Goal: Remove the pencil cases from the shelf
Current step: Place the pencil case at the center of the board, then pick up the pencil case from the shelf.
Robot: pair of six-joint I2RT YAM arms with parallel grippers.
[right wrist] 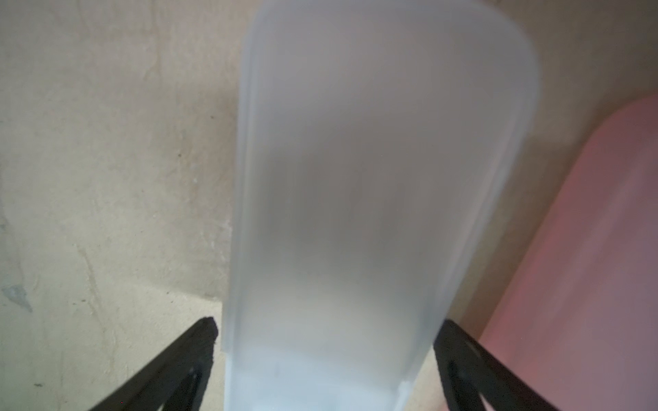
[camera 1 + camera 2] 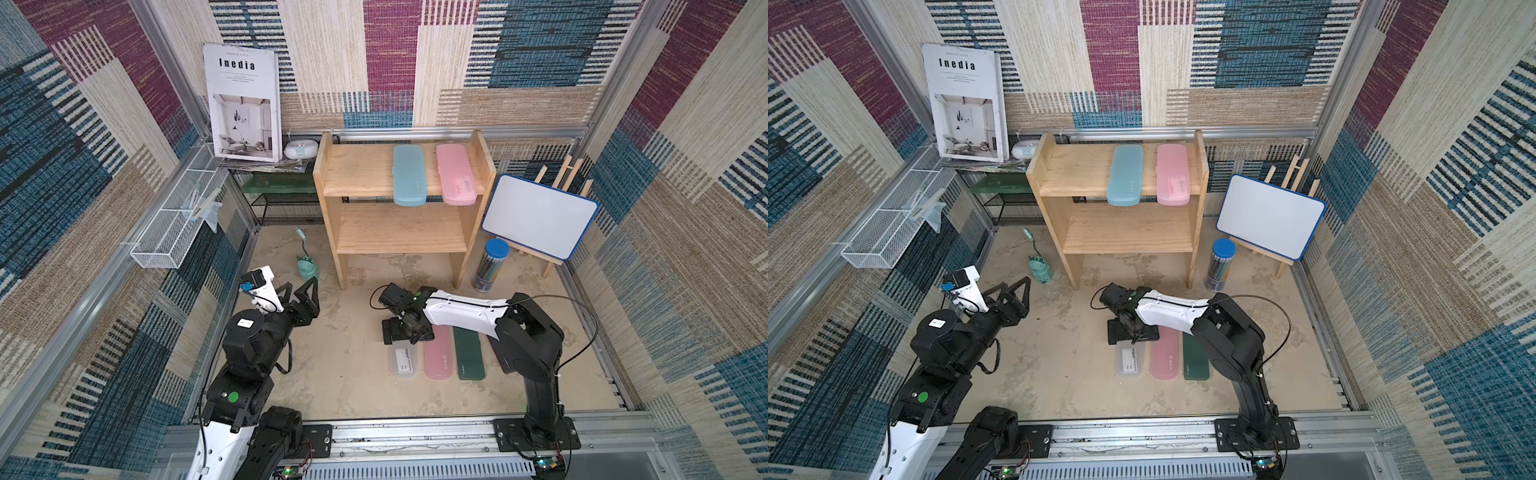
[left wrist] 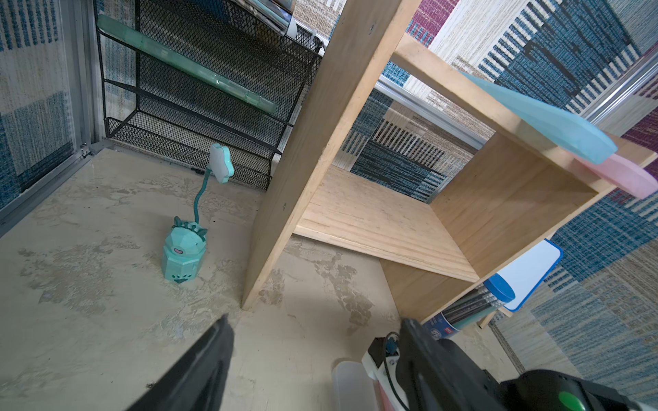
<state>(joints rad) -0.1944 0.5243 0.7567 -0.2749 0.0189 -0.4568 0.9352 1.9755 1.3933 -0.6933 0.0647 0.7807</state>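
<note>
The wooden shelf [image 2: 399,228] [image 2: 1121,232] [image 3: 374,217] has a light blue pencil case [image 2: 409,174] [image 2: 1125,176] [image 3: 555,124] and a pink one [image 2: 455,174] [image 2: 1173,174] [image 3: 623,174] on its top tier, overhanging the front edge. Its lower tier is bare. On the table lie a frosted white case [image 2: 403,363] [image 2: 1130,363] [image 1: 374,178], a pink case [image 2: 437,353] [image 1: 587,267] and a dark green case [image 2: 469,353]. My right gripper [image 2: 405,332] [image 1: 329,327] is open, its fingers on either side of the white case's middle. My left gripper [image 2: 300,286] [image 3: 315,322] hovers open and empty at the left.
A teal desk lamp [image 2: 306,266] stands left of the shelf, and a black mesh rack [image 2: 286,199] is behind it. A blue-lidded pencil tube [image 2: 490,266] and a whiteboard on an easel [image 2: 540,216] stand to the right. A white wire basket [image 2: 174,224] hangs on the left wall.
</note>
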